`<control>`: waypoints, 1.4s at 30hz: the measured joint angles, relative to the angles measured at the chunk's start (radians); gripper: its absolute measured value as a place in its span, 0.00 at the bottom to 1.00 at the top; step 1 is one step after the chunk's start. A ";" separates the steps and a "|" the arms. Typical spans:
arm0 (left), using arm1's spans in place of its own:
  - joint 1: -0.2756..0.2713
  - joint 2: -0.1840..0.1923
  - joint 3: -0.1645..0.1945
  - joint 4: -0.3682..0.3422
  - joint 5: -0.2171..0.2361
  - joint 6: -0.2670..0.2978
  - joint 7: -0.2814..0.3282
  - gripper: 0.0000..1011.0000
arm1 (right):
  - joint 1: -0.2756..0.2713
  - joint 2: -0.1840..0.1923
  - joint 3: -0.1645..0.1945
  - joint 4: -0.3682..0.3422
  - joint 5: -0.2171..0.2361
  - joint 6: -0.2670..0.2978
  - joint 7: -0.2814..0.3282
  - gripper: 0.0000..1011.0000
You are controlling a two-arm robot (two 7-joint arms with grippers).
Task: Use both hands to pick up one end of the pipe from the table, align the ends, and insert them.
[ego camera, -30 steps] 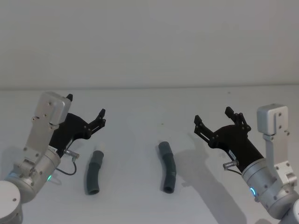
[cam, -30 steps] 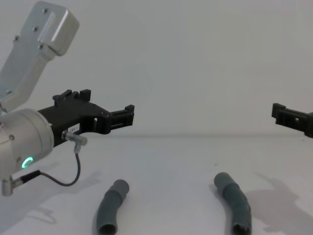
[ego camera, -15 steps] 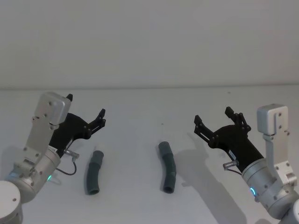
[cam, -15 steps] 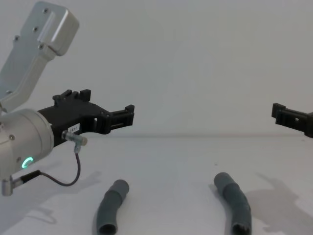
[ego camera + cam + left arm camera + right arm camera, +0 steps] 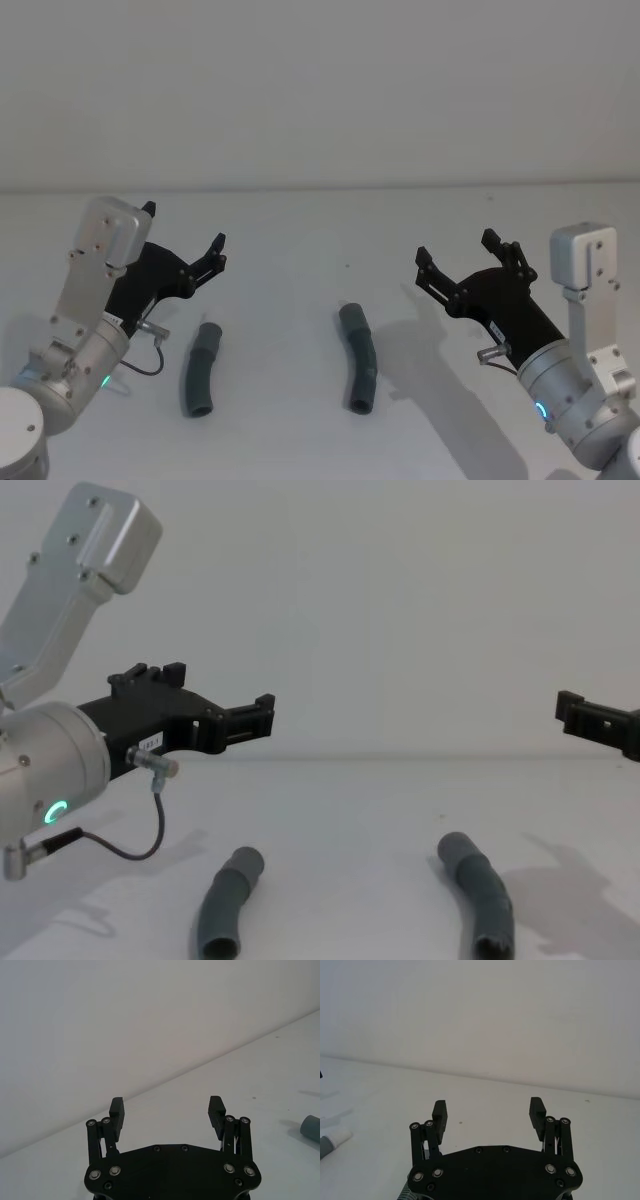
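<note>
Left gripper (image 5: 185, 238) hovers above the table (image 5: 300, 225) on the robot's left, its fingers spread wide and holding nothing; the right gripper (image 5: 457, 250) hovers on the right, likewise spread and empty. Two curved dark grey hose pieces lie flat on the table, well apart: the left hose piece (image 5: 199, 368) near the left gripper's wrist, the right hose piece (image 5: 359, 358) nearer the middle. In the right wrist view, one piece ends in a plain grey tip (image 5: 337, 1137).

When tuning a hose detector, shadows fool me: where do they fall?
Head view: the right gripper casts a soft shadow on the table right of the right hose. Chest view: the left gripper casts another left of the left hose; no glare.
</note>
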 joint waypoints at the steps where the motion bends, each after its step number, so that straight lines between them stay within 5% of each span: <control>1: 0.000 0.000 0.000 0.000 0.000 0.000 0.000 0.99 | 0.000 0.000 0.000 0.000 0.000 0.000 0.000 0.99; 22: -0.006 -0.004 0.000 -0.003 0.000 0.022 -0.001 0.99 | 0.000 0.000 0.000 0.000 0.000 0.000 0.000 0.99; 42: -0.064 -0.034 -0.014 -0.017 -0.069 0.255 -0.067 0.99 | 0.000 0.000 0.000 0.000 0.000 0.000 0.000 0.99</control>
